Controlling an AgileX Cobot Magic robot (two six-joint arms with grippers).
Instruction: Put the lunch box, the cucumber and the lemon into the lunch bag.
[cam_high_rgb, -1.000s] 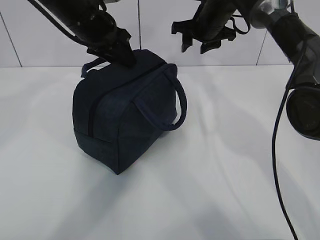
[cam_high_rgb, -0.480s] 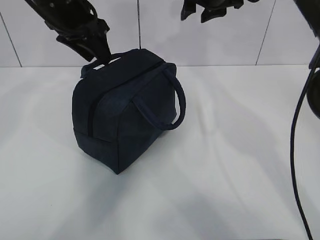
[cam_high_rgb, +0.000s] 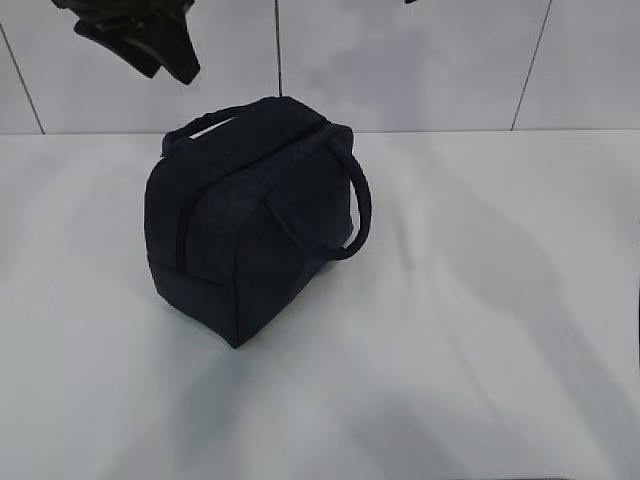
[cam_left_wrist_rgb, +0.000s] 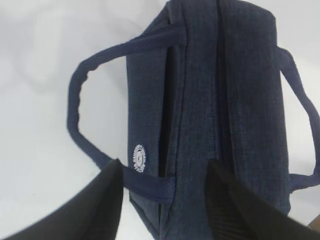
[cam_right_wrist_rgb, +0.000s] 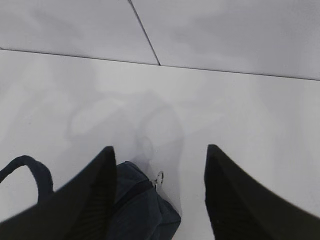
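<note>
The dark navy lunch bag (cam_high_rgb: 245, 215) stands on the white table, its top zipper closed and both loop handles hanging at its sides. The left wrist view looks down on its top (cam_left_wrist_rgb: 210, 90), with the small white round logo (cam_left_wrist_rgb: 139, 157). My left gripper (cam_high_rgb: 160, 55) (cam_left_wrist_rgb: 162, 172) hangs open and empty above the bag's back left. The right wrist view shows the bag's end (cam_right_wrist_rgb: 142, 205) and the zipper's ring pull (cam_right_wrist_rgb: 159, 177) between my open right gripper's (cam_right_wrist_rgb: 160, 160) jaws, well above it. The right gripper is out of the exterior view. The lunch box, cucumber and lemon are out of view.
A white table (cam_high_rgb: 470, 330) surrounds the bag. A tiled wall (cam_high_rgb: 420, 60) rises behind it.
Both arms have risen away from the bag. The left gripper lifted off the bag's top to the upper left. The right gripper rose out of the exterior view. The bag stays put.
</note>
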